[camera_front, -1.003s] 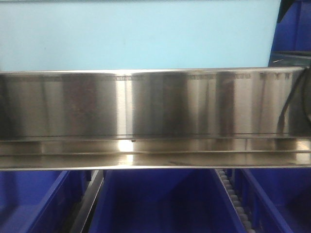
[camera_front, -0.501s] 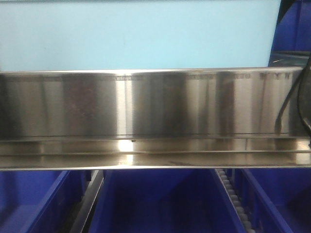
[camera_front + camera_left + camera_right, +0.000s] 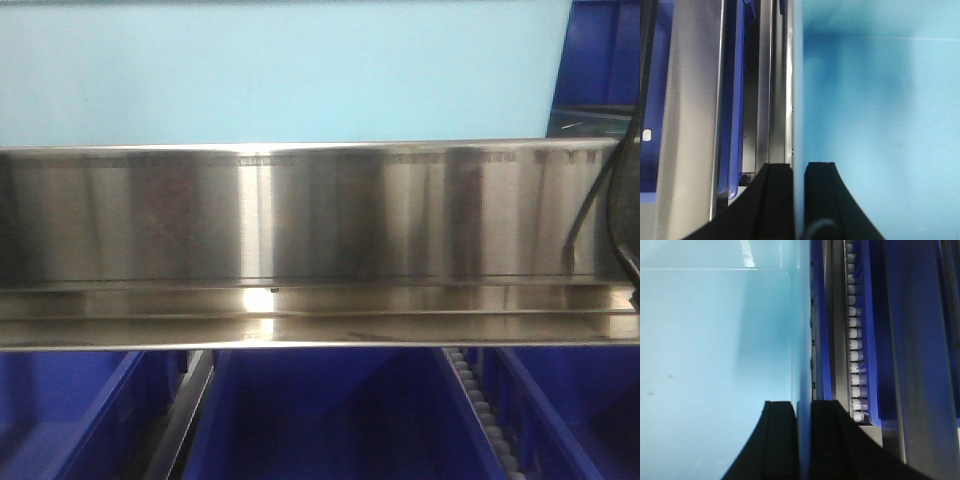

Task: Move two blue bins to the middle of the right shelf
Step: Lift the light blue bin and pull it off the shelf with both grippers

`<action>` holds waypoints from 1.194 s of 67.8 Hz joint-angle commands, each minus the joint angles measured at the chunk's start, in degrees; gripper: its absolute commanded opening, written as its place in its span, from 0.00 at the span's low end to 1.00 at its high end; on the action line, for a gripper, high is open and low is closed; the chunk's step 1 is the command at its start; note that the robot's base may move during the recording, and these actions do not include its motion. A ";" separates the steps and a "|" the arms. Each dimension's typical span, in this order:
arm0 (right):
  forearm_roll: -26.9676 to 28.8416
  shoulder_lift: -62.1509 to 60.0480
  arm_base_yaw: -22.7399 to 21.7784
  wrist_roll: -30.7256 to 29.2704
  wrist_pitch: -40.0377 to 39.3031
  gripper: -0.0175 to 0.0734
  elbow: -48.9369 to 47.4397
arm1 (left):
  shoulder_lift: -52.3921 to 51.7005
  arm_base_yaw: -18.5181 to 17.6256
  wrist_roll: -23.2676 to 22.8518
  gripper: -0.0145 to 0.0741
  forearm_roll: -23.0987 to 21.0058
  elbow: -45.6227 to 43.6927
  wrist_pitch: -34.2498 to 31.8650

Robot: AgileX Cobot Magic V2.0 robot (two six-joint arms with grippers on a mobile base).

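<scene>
Exterior front-facing view: I count one pale blue bin (image 3: pixel 280 70) above the shelf's steel front lip (image 3: pixel 300 215), spanning it from the left end almost to the right, and three dark blue bins (image 3: pixel 330 420) below. My left pincer (image 3: pixel 797 200) and right pincer (image 3: pixel 804 440) each pinch narrow on its side wall, a finger either side.

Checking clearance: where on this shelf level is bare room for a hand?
Free: only inside the pale blue bin. Crowded: above the steel lip it borders a dark blue bin; left gripper and right gripper clamp its walls.
</scene>
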 commanded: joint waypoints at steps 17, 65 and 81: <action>-3.08 -0.11 -0.37 -0.06 1.18 0.01 -1.62 | -0.25 -0.46 -2.39 0.04 3.07 -1.61 0.63; -18.27 -10.53 5.06 2.24 1.18 0.01 -10.25 | -8.79 -10.70 -7.45 0.04 15.29 -16.88 0.63; -18.27 -12.76 5.16 2.35 -0.78 0.01 -12.10 | -9.05 -13.80 -7.63 0.04 21.20 -22.84 0.63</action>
